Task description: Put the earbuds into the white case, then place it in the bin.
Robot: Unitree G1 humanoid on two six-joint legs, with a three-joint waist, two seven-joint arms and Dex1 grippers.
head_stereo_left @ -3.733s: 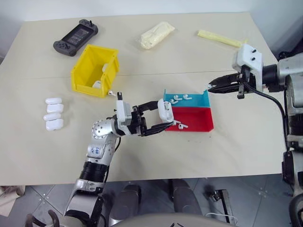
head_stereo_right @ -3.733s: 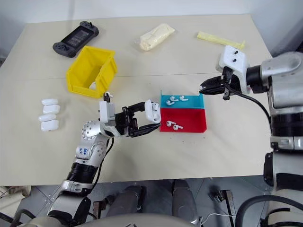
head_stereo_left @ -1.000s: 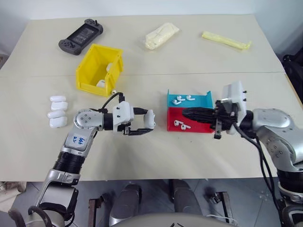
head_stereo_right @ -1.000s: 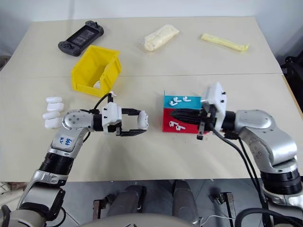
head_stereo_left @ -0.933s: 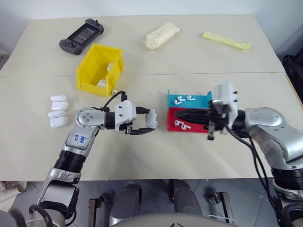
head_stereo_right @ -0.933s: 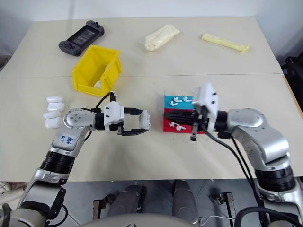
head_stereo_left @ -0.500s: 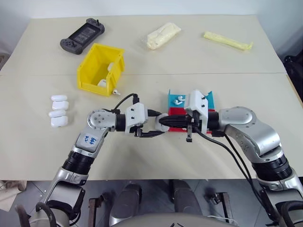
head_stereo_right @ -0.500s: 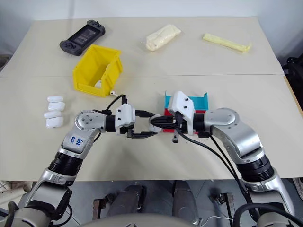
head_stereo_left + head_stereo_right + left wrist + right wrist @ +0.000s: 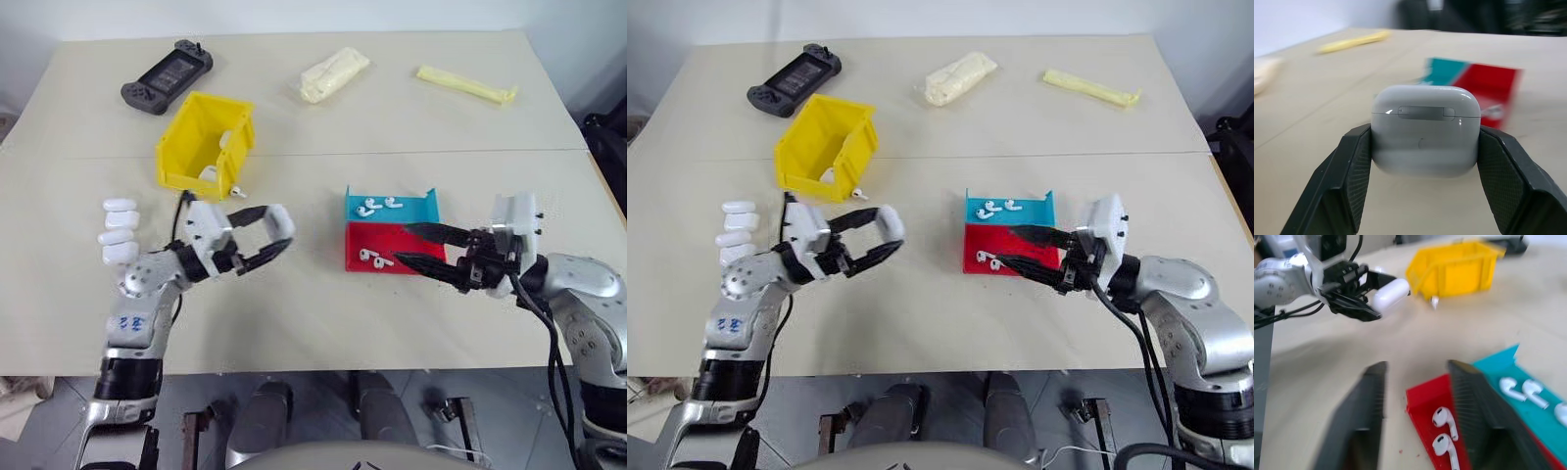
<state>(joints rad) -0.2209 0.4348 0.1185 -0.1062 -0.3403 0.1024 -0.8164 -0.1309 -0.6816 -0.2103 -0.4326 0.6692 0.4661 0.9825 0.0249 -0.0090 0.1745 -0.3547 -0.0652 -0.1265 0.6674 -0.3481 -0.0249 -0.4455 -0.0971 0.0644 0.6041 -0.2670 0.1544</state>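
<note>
My left gripper (image 9: 276,235) pinches the closed white case (image 9: 278,220) above the table's middle; my right gripper (image 9: 416,247) is spread and empty, and the left should next carry it toward the yellow bin (image 9: 201,147) near the far-left edge.

We see a beige table (image 9: 323,117) with a seam running across it. At its far edge lie a black handheld game controller (image 9: 168,75), a clear bag of pale contents (image 9: 334,73), and a thin yellow strip (image 9: 465,84). Nearer the middle, a blue tray (image 9: 416,207) and a red tray (image 9: 377,237) sit touching, side by side.
</note>
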